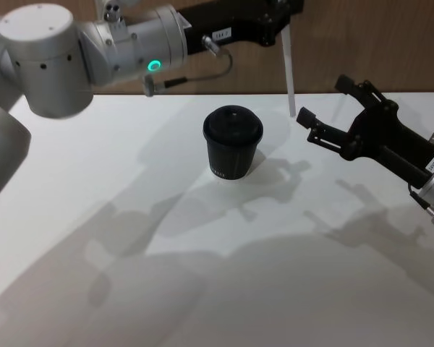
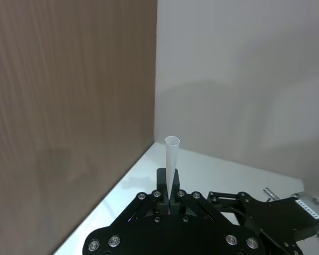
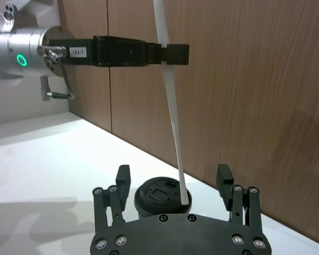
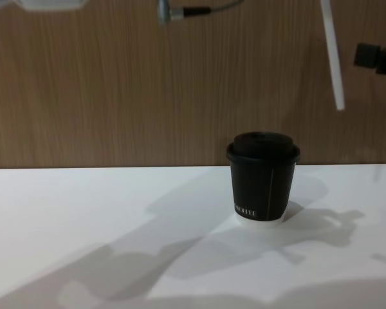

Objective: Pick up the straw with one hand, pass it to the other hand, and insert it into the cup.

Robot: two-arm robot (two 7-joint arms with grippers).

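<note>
Straw [image 1: 289, 72] is pinched upright by the left gripper [image 1: 281, 23], presumably so its lower end can be lowered into the cup [image 1: 232, 144]. The right gripper [image 1: 325, 101] is held wide open, empty.

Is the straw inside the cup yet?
Not yet. The left end effector holds the straw nearly upright in the air, its lower end higher than the cup and off to its right.

Bare table [image 1: 130, 181] surrounds the cup [image 1: 233, 144]; wall [image 4: 116, 84] behind.
</note>
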